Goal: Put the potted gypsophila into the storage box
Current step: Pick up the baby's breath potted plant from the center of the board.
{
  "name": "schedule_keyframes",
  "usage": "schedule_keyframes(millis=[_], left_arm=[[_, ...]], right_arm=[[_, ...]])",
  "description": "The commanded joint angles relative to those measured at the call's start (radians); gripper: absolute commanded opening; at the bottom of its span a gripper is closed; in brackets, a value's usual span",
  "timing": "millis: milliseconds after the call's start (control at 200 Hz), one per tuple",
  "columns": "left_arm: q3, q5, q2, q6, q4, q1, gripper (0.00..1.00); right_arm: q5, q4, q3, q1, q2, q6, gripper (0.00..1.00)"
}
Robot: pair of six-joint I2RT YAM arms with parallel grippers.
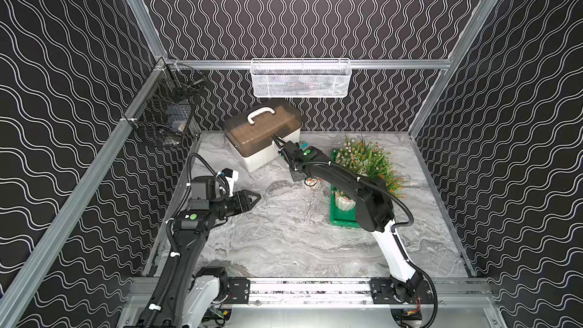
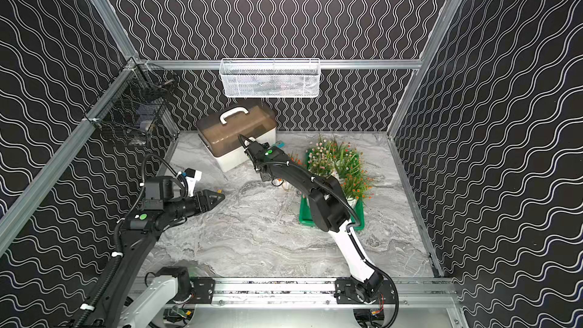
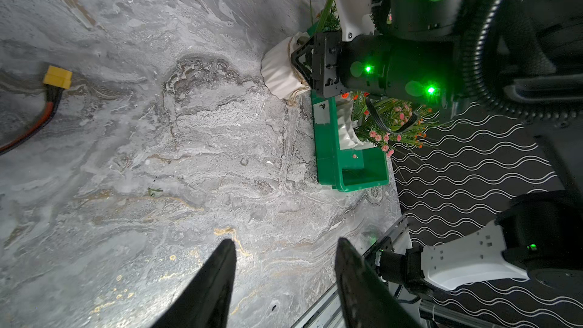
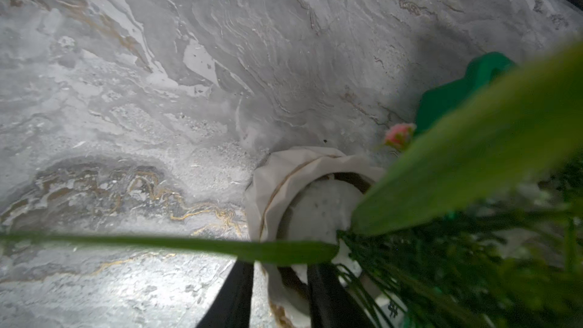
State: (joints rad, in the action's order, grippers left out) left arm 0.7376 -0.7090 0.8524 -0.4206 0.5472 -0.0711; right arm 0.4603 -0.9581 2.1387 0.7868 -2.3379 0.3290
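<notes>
**A:** Entry: where does the potted gypsophila (image 1: 366, 159) stand?

**B:** Mostly in. Several pots sit inside the storage box (image 1: 339, 221), their sprigs crowding its far end. The count is not readable, as foliage and the right arm cover them. One loose pot (image 3: 280, 70) is outside, upright on the bench (image 1: 284, 241), just beside the box's long wall on the side facing the bench's middle.

**A:** And the box?

**B:** Toward the right edge of the bench, roughly midway between its front and back edges. In the left wrist view its near end is bare (room enough for the last pot, I judge).

**A:** Fingers?

**B:** The right fingers (image 4: 233, 298) stand over the loose pot, one outside its wall and one in its mouth, with only a narrow gap. I cannot tell whether they actually pinch it. The pot's base rests on the bench. The left fingers (image 3: 214, 285) are apart and empty, above bare bench toward the left edge, well apart from the box.

**A:** Remaining?

**B:** My judgement is one pot: secure the rim, lift it over the low wall and set it in the free end. No other stray pot shows on the bench. The white case (image 1: 262, 130) at the back edge plays no part.
</notes>
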Motion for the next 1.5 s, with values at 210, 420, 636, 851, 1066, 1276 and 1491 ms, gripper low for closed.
schedule_keyframes(millis=[210,420,636,851,1066,1276,1491], left_arm=[[-0.005,-0.015,-0.008,-0.006,-0.020,-0.001,0.55],[-0.007,-0.013,-0.004,-0.008,-0.021,-0.001,0.55],[-0.009,-0.006,-0.006,-0.010,-0.018,-0.002,0.55],[-0.010,0.009,-0.017,-0.011,-0.017,-0.001,0.55],[-0.009,0.021,-0.003,-0.010,-0.009,-0.001,0.54],[-0.013,0.015,-0.002,-0.012,-0.013,0.001,0.55],[-0.006,0.055,-0.011,-0.009,0.005,0.049,0.55]], right_arm=[[-0.059,0.023,-0.032,-0.014,-0.011,0.006,0.25],[-0.110,0.049,-0.054,-0.020,-0.025,0.008,0.21],[-0.124,0.050,-0.061,-0.023,-0.024,0.002,0.01],[-0.109,0.095,-0.112,-0.008,0.063,-0.022,0.00],[-0.138,0.129,-0.160,0.006,0.156,-0.032,0.00],[-0.168,0.184,-0.253,0.024,0.277,-0.016,0.00],[-0.180,0.202,-0.312,0.071,0.399,-0.015,0.00]])
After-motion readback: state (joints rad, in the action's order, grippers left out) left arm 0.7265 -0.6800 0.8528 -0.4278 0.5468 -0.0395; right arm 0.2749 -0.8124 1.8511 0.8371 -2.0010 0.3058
